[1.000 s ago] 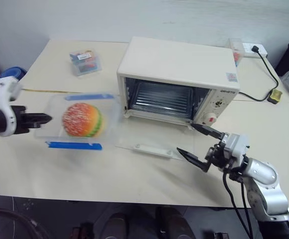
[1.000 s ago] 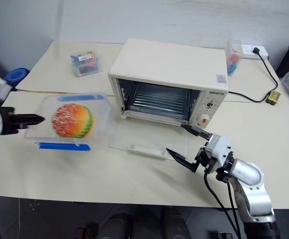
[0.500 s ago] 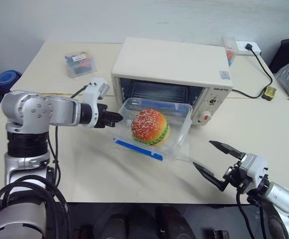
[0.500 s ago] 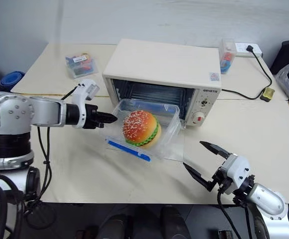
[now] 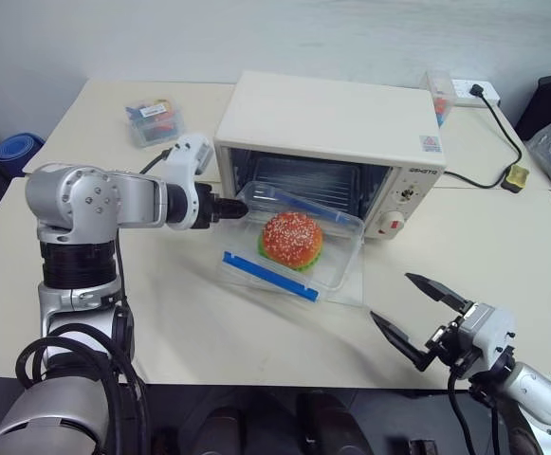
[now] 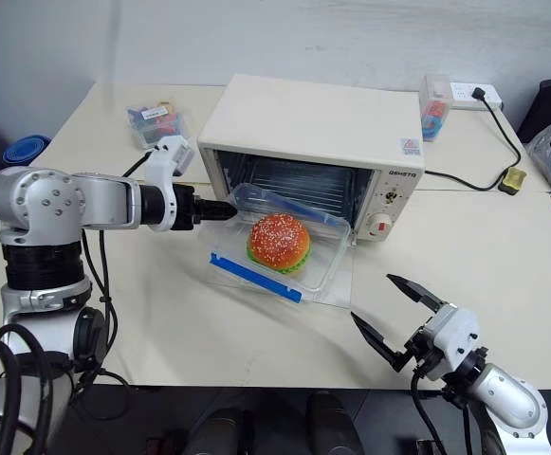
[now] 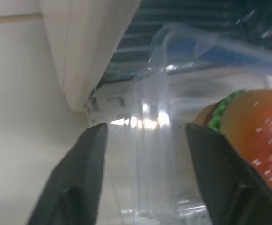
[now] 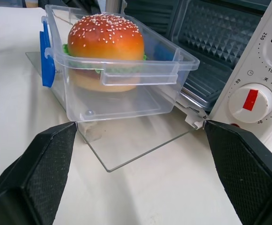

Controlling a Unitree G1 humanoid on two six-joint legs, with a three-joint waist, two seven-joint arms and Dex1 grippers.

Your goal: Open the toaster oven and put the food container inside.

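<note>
Food container (image 5: 299, 254) sat on the lowered glass door (image 8: 126, 140) of the toaster oven (image 5: 337, 156), its far edge at the oven mouth, open table (image 5: 209, 322) nearer. It was a clear box with blue clips, a burger (image 5: 291, 237) inside. Left gripper (image 7: 145, 140) stood parted around its left rim, fingers (image 7: 86, 159) just clear. Right gripper (image 5: 419, 313) hung wide open, empty, near right.

One toaster oven (image 5: 332, 133), one food container (image 5: 294, 251) (burger inside), two smaller clear boxes (image 5: 154, 120).
</note>
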